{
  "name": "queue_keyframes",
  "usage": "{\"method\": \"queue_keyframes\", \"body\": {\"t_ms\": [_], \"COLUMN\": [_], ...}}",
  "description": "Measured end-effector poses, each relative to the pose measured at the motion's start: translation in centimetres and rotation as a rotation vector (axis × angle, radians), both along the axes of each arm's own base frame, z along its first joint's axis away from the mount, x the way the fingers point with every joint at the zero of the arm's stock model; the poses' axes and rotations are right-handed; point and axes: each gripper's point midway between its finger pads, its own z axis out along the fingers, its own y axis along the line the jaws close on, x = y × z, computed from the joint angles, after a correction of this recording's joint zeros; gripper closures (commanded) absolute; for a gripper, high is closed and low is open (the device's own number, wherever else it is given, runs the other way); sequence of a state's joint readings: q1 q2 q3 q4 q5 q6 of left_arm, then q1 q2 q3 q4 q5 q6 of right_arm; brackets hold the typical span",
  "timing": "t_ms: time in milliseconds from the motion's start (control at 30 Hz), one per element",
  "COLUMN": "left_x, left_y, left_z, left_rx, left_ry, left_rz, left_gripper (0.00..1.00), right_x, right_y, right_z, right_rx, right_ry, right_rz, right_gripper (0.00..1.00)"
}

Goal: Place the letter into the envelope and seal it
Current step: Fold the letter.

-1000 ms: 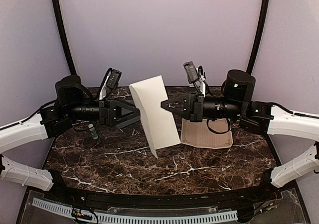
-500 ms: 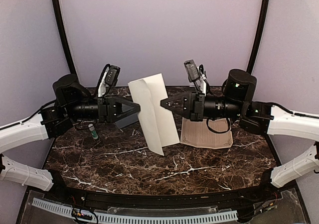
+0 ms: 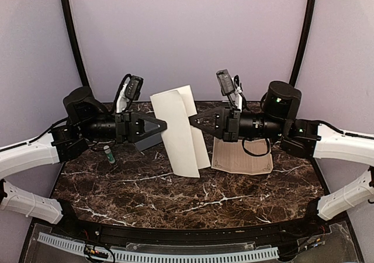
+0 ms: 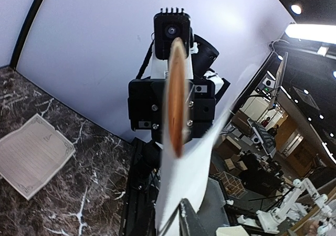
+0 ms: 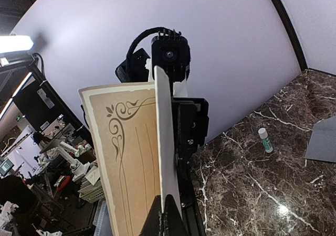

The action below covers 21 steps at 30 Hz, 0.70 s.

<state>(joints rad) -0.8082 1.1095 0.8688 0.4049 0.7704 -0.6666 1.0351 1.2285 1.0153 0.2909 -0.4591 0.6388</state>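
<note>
The right gripper (image 3: 191, 121) reached in from the right with its jaws closed tight on the right edge of the letter (image 3: 175, 135), a cream-beige paper sheet held upright in the air above the middle of the table. In the right wrist view the sheet rose from between the fingers. Its tan face (image 5: 128, 157), with a curling ornamental border, turned to the left, and a white folded layer stood edge-on beside it.

The left gripper (image 3: 162, 124) pointed in from the opposite side, level with the right one. Its fingers were drawn close together at the letter's left edge. The pictures did not show whether they had clamped the paper. In the left wrist view the sheet (image 4: 176, 105) appeared edge-on and blurred, passing just beside one dark finger (image 4: 191, 223).

The envelope (image 3: 149, 142), a flat grey-blue paper rectangle, lay on the dark brown marble-patterned table (image 3: 146, 193) below the left gripper, partly hidden by it. It was apart from the letter, which was not inside it. A corner of it also showed in the right wrist view (image 5: 321, 139).

A small white tube with a green end (image 3: 108, 154) lay on the table to the left of the envelope. A second cream sheet with a thin border (image 3: 242, 158) lay flat on the table under the right arm, well apart from the envelope.
</note>
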Motion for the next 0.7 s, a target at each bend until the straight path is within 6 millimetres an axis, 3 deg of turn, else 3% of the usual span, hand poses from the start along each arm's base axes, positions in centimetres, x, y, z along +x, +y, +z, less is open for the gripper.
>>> {"method": "queue_keyframes", "body": {"t_ms": [167,533,700], "left_x": [-0.1,-0.6,-0.7], "left_y": [0.0,0.2,0.2], "left_z": [0.4,0.7,0.5], "left_rx": [-0.014,-0.031,-0.028], "left_ry": [-0.01,-0.011,-0.007], "left_rz": [-0.003,-0.01,-0.016], "left_gripper": [1.0,1.0,1.0], "right_x": [0.0,-0.5,-0.5], "right_y": [-0.2,-1.9,-2.1], "right_z": [-0.1,-0.3,-0.2], "right_rx": [0.001,0.038,0.046], "right_ry": [0.004,0.022,0.017], "right_rz": [-0.01,-0.017,-0.018], "right_gripper": [0.98,0.47,0.37]}}
